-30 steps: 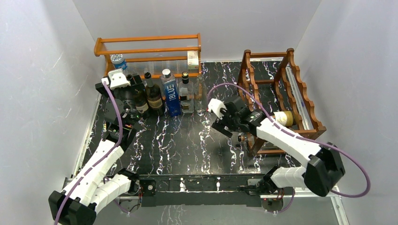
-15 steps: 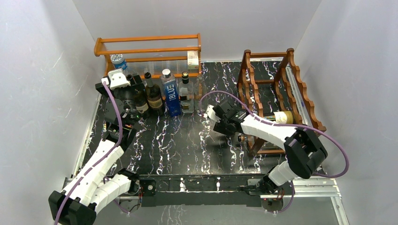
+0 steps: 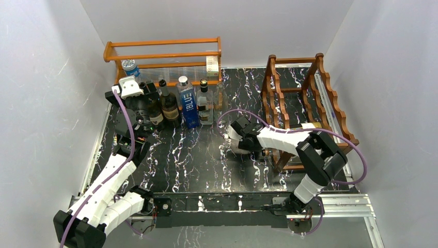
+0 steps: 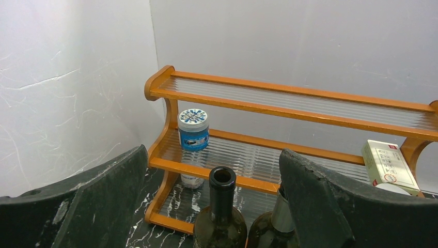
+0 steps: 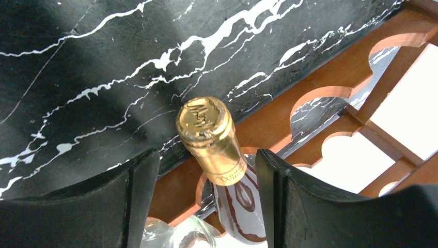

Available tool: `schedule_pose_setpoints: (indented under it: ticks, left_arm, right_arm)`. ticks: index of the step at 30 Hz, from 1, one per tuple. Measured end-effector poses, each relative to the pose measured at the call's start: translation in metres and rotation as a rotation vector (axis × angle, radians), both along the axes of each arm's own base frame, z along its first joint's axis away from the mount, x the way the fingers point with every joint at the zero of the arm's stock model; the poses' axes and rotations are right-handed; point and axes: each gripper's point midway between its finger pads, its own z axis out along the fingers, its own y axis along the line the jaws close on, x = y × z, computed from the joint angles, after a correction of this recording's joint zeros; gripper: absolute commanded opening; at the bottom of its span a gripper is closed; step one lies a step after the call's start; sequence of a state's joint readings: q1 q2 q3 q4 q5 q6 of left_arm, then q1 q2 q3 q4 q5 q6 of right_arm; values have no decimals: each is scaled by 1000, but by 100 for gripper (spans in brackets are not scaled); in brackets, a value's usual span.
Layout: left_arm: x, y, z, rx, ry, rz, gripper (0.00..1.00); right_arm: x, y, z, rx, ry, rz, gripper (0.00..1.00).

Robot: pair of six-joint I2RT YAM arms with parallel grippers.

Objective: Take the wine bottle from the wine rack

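- Three white walls (image 3: 46,77) close in a black marble table (image 3: 196,155) veined with white, and a metal rail (image 3: 222,202) runs along its near edge, where both arm bases sit.
- At the back left, an orange wooden shelf (image 3: 162,57) stands against the rear wall. It carries a blue-lidded jar (image 4: 193,129) and a small box (image 4: 388,164).
- A row of upright bottles (image 3: 170,106) stands just in front of the shelf, among them a blue one (image 3: 189,106).
- On the right, the wine rack (image 3: 335,103) stands close to the side wall.
- The wine bottle (image 5: 212,139) lies on its side low in the rack. Its neck rests in a scallop of the front rail, and the gold-foil cap pokes out towards the middle of the table.
- The right gripper (image 5: 204,170) straddles that neck. One finger stands on each side with a gap showing, so the jaws are partly parted and grip nothing.
- The left gripper (image 4: 212,160) hangs spread wide above the bottle row and holds nothing.
- A broad stretch of marble lies between the bottle row, the rack's front and the arm bases.
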State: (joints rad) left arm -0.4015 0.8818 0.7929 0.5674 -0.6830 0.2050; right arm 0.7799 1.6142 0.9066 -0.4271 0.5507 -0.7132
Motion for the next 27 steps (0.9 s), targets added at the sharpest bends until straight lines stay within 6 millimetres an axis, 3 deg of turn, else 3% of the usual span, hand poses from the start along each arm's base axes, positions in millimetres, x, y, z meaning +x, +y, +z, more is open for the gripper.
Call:
schedule_pose_setpoints:
  ticks: [4,19,27]
  left_arm:
    - [0,0,0,0,-1,-1,98]
    - [-1,0,1,0,-5,-2,98]
    - [-2,0,2,1,-7,-2,98]
  right_arm:
    - [4,-3,-7,-39,-6,6,67]
    - [20,-13,-14,-139,-90,22,69]
    - [30,-14,-15,-142,-120,15,60]
